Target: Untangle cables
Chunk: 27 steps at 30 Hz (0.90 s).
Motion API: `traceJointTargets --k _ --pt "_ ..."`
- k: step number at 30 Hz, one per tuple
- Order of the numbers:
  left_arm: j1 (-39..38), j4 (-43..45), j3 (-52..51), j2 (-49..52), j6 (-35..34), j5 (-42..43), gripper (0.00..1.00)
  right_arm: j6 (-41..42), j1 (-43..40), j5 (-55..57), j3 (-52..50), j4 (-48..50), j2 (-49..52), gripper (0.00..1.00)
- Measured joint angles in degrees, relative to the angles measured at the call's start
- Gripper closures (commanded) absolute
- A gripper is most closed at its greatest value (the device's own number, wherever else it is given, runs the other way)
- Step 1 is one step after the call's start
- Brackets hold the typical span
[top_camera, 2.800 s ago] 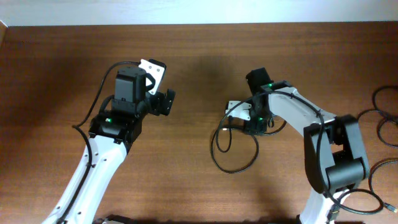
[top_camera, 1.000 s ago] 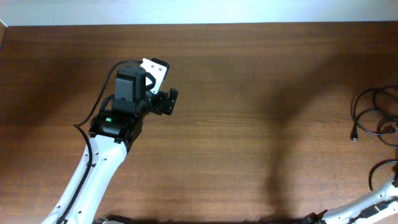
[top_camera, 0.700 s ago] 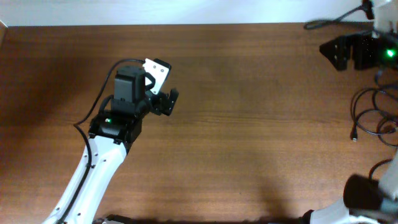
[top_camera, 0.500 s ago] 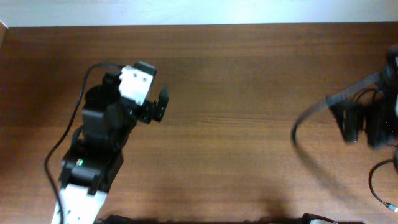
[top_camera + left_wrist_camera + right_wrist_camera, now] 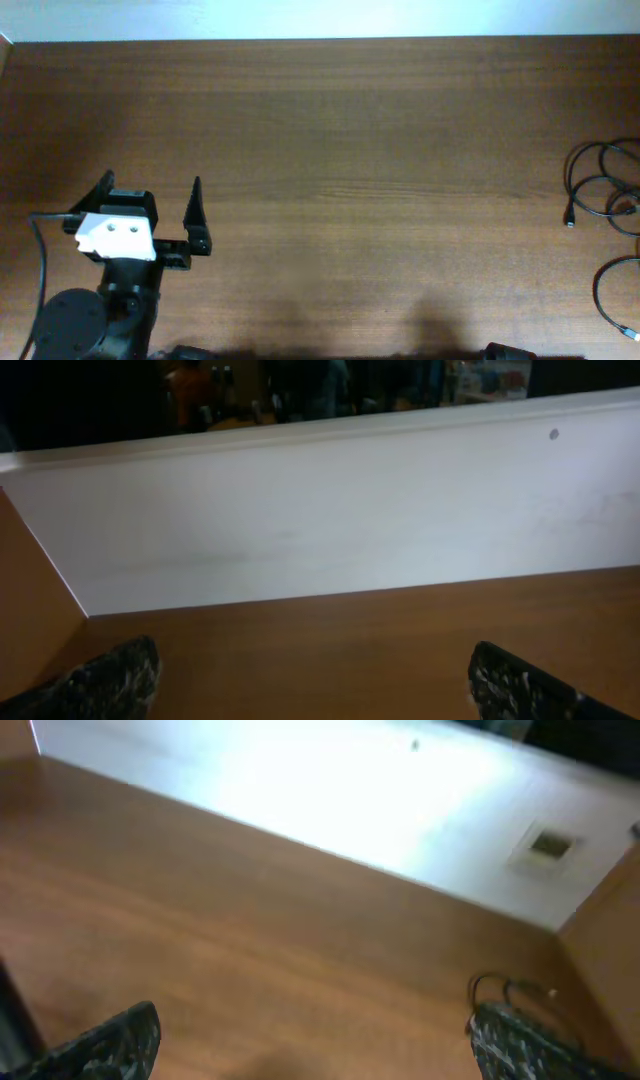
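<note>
Black cables (image 5: pixel 603 190) lie in loose loops at the table's right edge, with another black loop (image 5: pixel 612 290) nearer the front right corner. My left gripper (image 5: pixel 148 195) is drawn back at the front left, far from the cables, open and empty; its fingertips (image 5: pixel 112 678) stand wide apart in the left wrist view. My right arm is out of the overhead view. In the right wrist view my right gripper (image 5: pixel 310 1050) is open and empty, and a bit of cable (image 5: pixel 498 987) shows just past its right fingertip (image 5: pixel 515 1042).
The brown wooden table (image 5: pixel 380 150) has a white wall (image 5: pixel 330 510) along its far edge. A wooden side panel (image 5: pixel 610 940) stands at the right in the right wrist view.
My left arm has pulled back from mid-left to the front left corner. My right arm has swung out of the overhead view. The cables now rest at the right edge.
</note>
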Motion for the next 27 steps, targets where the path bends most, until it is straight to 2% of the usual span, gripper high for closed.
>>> traceJointTargets --k 2,4,5,6,8,10,11,12,13,15,17,20,27 --pt "0.02 0.00 0.00 0.00 -0.39 0.00 0.01 -2.80 0.00 -2.08 -0.98 0.02 -1.66 0.02" --pt "0.02 0.00 0.00 0.00 -0.46 0.02 0.01 -14.71 0.00 -10.97 -4.04 0.00 -2.80 0.01" --pt "0.02 0.00 0.00 0.00 -0.57 0.02 0.01 -20.46 0.00 -14.97 -7.96 0.46 -3.61 0.01" --pt "0.00 0.00 0.00 -0.02 -0.61 0.02 0.01 -26.93 0.00 -19.15 -16.02 3.48 -3.96 0.02" --pt "0.02 -0.17 -0.02 0.02 -0.63 0.07 0.01 -33.42 0.00 -25.64 -29.31 16.59 -4.24 0.02" --pt "0.02 -0.13 -0.02 -0.11 -0.63 0.15 0.01 -34.60 0.00 -27.98 -47.28 34.97 -3.74 0.02" --pt "0.02 -0.02 -0.02 -0.11 -0.72 0.00 0.01 -31.04 -0.02 -25.66 -55.78 41.70 -3.78 0.01" --pt "0.02 -0.24 -0.04 -0.15 -0.83 0.00 0.01 -23.15 0.00 -22.53 -61.86 52.17 -3.89 0.01" --pt "0.02 -0.02 -0.02 -0.15 -0.83 -0.02 0.01 -11.30 0.00 -14.40 -67.82 60.85 -3.98 0.01" --pt "0.02 -0.04 -0.02 -0.15 -0.83 0.02 0.01 6.62 0.00 2.97 -71.06 65.75 -4.02 0.01" --pt "0.02 -0.04 -0.02 -0.15 -0.81 0.02 0.01 18.23 0.00 16.35 -74.55 66.03 -4.02 0.01" --pt "0.02 -0.02 -0.02 -0.15 -0.83 0.02 0.01 23.23 0.00 20.57 -81.29 68.72 -4.02 0.02" --pt "0.02 -0.02 -0.02 -0.15 -0.81 0.02 0.01 24.59 0.00 20.96 -81.79 69.37 -3.91 0.01"
